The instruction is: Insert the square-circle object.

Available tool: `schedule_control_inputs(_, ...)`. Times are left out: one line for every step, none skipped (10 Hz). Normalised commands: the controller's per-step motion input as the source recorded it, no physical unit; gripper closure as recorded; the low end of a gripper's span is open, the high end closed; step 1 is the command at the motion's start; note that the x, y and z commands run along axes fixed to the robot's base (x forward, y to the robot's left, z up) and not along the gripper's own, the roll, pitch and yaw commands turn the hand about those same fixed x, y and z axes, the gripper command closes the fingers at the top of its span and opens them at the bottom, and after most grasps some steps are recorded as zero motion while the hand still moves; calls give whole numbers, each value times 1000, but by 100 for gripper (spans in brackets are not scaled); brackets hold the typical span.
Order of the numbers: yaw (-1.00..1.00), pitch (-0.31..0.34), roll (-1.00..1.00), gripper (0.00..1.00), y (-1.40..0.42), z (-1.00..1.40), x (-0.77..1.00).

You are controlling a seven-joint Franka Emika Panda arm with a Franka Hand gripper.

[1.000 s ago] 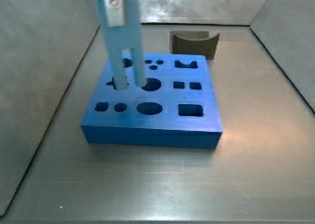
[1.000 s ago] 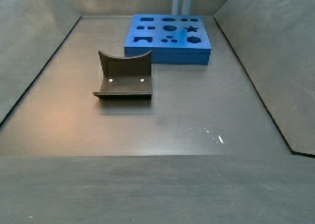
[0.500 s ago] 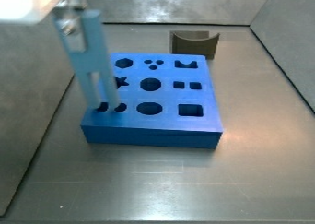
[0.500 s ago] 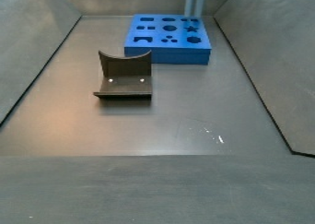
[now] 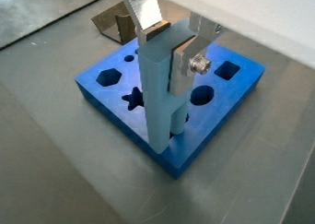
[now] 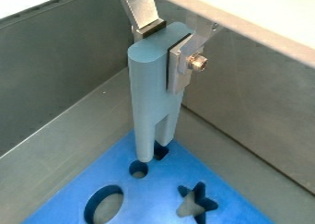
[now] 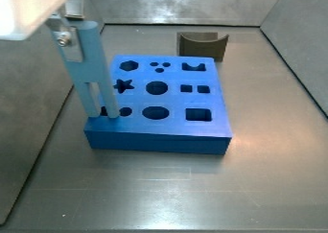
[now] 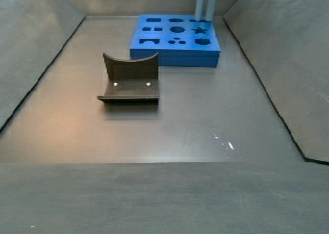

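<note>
My gripper [image 5: 170,45] is shut on the square-circle object [image 5: 160,99], a tall light-blue piece with two prongs at its lower end, held upright. Both also show in a wrist view: the gripper [image 6: 167,48] and the piece [image 6: 154,99]. The prong tips are just beside the two small holes at a corner of the blue board [image 6: 147,195], not yet in them. In a side view the piece [image 7: 92,74] stands at the near left corner of the board [image 7: 167,136], with the gripper [image 7: 67,34] at its top. The piece [image 8: 206,5] shows over the board's far right corner in the other side view.
The dark olive-brown fixture [image 7: 201,45] stands on the floor beyond the board, apart from it; it also shows in a side view [image 8: 129,79] and in a wrist view [image 5: 117,23]. Grey walls enclose the floor. The board has several other shaped holes.
The gripper has carried the light-blue piece from the board's middle left to its corner with the two small holes, then lowered it slightly. The board and fixture have not moved.
</note>
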Motion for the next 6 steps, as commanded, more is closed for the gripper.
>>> schedule_control_inputs(134,33,67,100,0,-214,503)
schedule_control_inputs(111,54,97,100,0,-234,434)
schedule_control_inputs(51,31,113,100,0,-237,326)
schedule_control_inputs(0,31,93,100,0,-263,337)
schedule_control_inputs(0,34,109,100,29,-254,326)
schedule_control_inputs(-57,39,116,100,17,-254,343)
